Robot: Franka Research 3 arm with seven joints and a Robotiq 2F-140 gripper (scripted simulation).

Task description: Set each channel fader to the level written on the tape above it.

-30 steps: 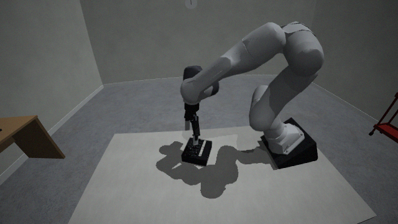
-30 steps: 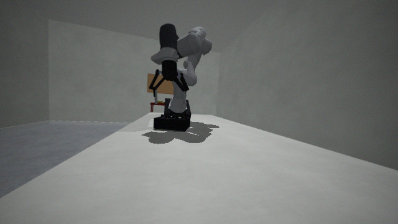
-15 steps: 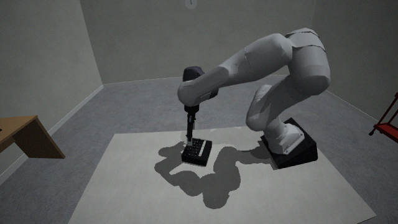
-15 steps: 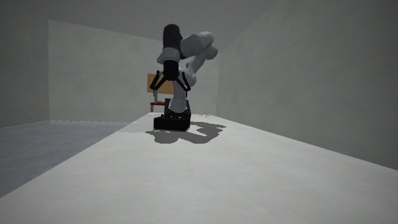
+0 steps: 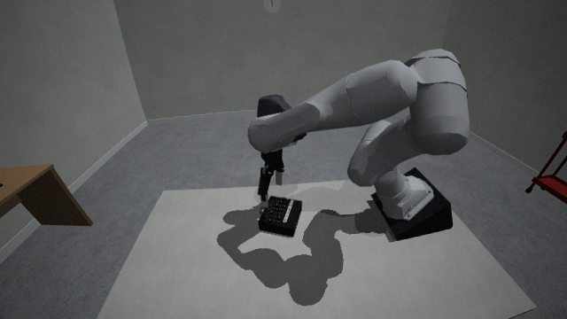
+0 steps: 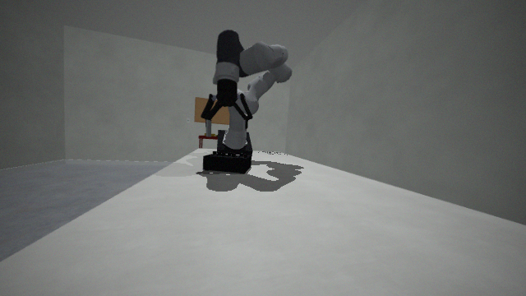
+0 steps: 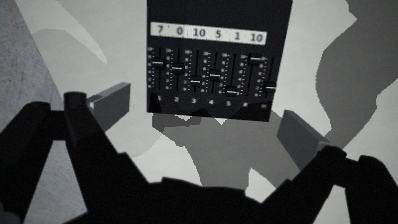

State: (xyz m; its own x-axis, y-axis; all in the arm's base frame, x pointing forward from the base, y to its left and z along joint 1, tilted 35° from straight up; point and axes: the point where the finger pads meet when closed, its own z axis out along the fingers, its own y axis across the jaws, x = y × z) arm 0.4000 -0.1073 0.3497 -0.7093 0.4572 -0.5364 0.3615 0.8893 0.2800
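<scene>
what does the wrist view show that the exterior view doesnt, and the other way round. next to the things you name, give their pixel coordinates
Only the wrist view: the numbers 7, 0, 10, 5, 1, 10 on the tape point(image 7: 209, 33), and the fader caps beside their scales.

Only the exterior view: the arm's pale links and the red cart far behind.

Both: the black lighting desk point(image 6: 225, 163) point(image 7: 220, 15) on the pale table point(image 6: 263, 230) point(image 7: 65, 50), and the open pincer point(image 6: 227, 123) point(image 7: 205, 110).

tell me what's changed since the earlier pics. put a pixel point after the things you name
In the top view, the gripper point(image 5: 271, 190) point(image 6: 228, 132) point(image 7: 205, 110) has moved left, toward the desk's far side from the arm's base, and the arm's elbow point(image 5: 392, 84) has sunk. Nothing was visibly gripped or released; the desk point(image 5: 292, 230) point(image 6: 226, 164) point(image 7: 215, 15) stayed put.
</scene>
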